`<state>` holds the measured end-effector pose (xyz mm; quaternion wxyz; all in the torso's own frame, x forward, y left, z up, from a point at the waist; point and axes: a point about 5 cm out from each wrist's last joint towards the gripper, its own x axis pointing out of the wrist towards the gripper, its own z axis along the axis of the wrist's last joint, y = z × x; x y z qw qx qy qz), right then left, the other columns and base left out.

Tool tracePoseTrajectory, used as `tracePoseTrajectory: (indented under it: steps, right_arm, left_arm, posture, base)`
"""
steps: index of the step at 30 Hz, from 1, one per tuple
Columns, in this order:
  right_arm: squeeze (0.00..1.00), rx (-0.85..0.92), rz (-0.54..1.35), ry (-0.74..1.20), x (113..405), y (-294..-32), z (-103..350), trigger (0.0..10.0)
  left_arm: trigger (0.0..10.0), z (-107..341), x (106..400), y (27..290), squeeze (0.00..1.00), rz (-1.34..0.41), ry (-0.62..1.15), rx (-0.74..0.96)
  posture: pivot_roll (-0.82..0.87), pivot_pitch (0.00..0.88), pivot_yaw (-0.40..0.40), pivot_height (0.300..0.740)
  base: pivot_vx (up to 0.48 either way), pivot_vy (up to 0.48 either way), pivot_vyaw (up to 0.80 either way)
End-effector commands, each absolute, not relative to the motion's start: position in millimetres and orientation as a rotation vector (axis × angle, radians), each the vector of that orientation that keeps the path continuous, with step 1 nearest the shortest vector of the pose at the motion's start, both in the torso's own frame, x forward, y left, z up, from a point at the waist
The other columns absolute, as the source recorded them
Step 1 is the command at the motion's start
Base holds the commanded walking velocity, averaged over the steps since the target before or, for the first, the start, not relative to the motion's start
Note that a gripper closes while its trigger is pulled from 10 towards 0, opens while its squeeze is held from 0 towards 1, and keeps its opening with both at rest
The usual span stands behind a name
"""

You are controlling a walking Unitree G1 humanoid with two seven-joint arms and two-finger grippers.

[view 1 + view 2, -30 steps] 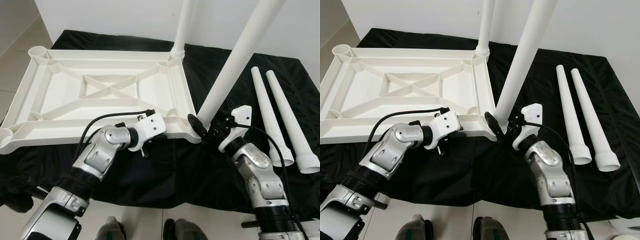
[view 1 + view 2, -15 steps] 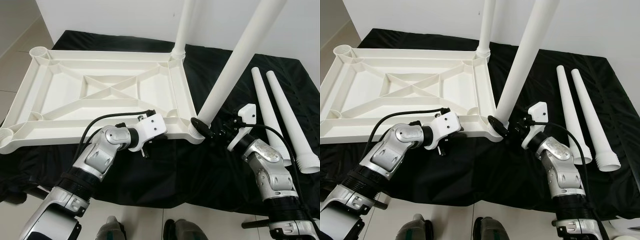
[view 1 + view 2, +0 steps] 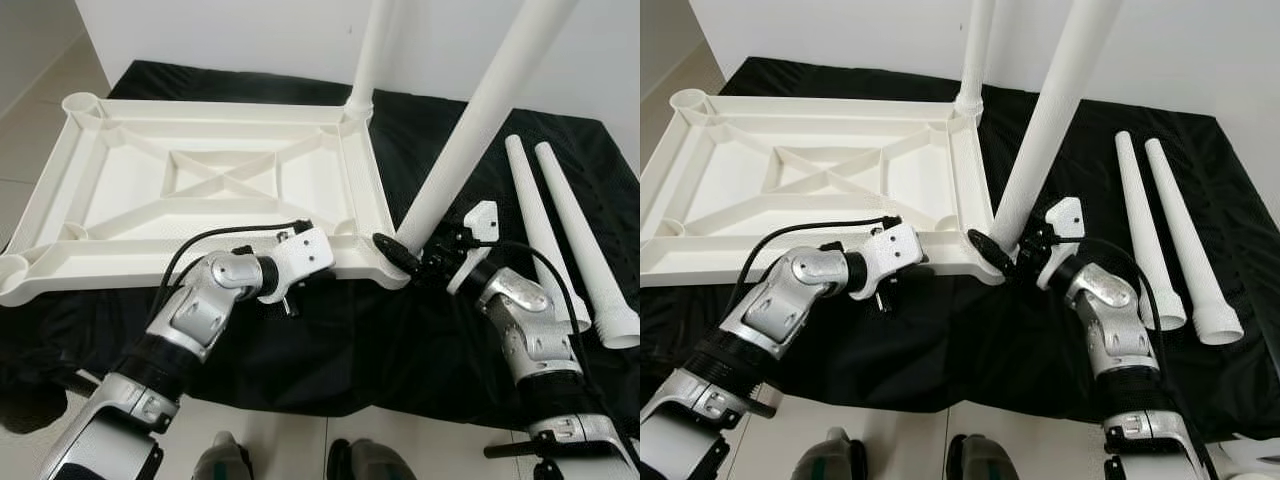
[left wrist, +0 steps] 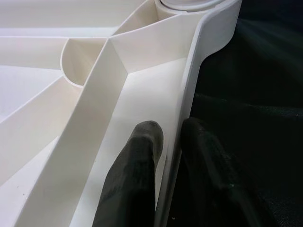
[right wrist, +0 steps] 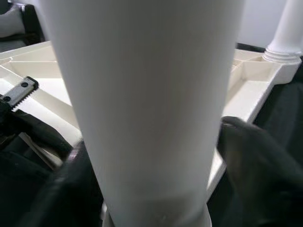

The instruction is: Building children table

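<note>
- Black cloth (image 3: 330,330) is carrying the upturned tabletop (image 3: 215,185).
- Left hand (image 4: 165,156) is pinching its near rim.
- Right hand (image 3: 1025,255) is clasping the leaning leg (image 3: 1045,130) at the near-right corner socket.

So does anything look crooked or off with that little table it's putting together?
Yes: the near leg, held at its base by the right gripper, leans noticeably, while the far leg stands straighter in its corner socket. The left gripper pinches the tabletop rim. Two more legs lie loose on the black cloth.
</note>
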<state>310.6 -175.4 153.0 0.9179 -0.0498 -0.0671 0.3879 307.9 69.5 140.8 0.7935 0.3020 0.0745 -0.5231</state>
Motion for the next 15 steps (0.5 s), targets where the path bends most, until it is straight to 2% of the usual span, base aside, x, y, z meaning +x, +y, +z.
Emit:
tracePoseTrajectory:
  steps: [1,10,11,12,13,14,15]
  right_arm:
    - [0.00,-0.116,0.822,-0.121,310.6,-175.2,149.3,0.0]
    - [0.00,-0.120,0.832,-0.117,309.5,-177.8,147.5,0.0]
    - [0.00,-0.119,0.830,-0.111,308.5,-178.7,146.4,2.2]
    - [0.00,-0.120,0.825,-0.108,307.6,-179.5,145.8,6.7]
    - [0.00,-0.120,0.825,-0.108,307.6,-179.5,145.8,6.7]
    - [0.00,-0.114,0.819,-0.105,306.9,-180.1,145.2,10.0]
    - [0.00,-0.114,0.819,-0.105,306.9,-180.1,145.2,10.0]
  left_arm:
    - [10.0,154.7,309.4,63.4,0.00,-1.131,0.088,0.675]
    - [10.0,154.5,309.0,63.1,0.00,-1.132,0.088,0.670]
    - [10.0,154.4,308.8,63.0,0.00,-1.132,0.088,0.670]
    - [10.0,154.4,308.7,62.9,0.00,-1.133,0.087,0.671]
    - [10.0,154.4,308.7,62.9,0.00,-1.133,0.087,0.671]
    - [10.0,154.5,308.7,62.9,0.00,-1.132,0.087,0.670]
    - [10.0,154.5,308.7,62.9,0.00,-1.132,0.087,0.670]
  posture:
    - [-0.02,0.058,-0.028,0.740]
    - [-0.02,0.060,-0.030,0.740]
    - [-0.02,0.061,-0.030,0.740]
    - [-0.02,0.061,-0.030,0.740]
    - [-0.02,0.061,-0.030,0.740]
    - [-0.02,0.060,-0.029,0.740]
    - [-0.02,0.060,-0.029,0.740]
  base:
    - [0.000,0.000,0.00]
    - [0.000,0.000,0.00]
    - [0.000,0.000,0.00]
    - [0.000,0.000,0.00]
    - [0.000,0.000,0.00]
    - [0.000,0.000,0.00]
    - [0.000,0.000,0.00]
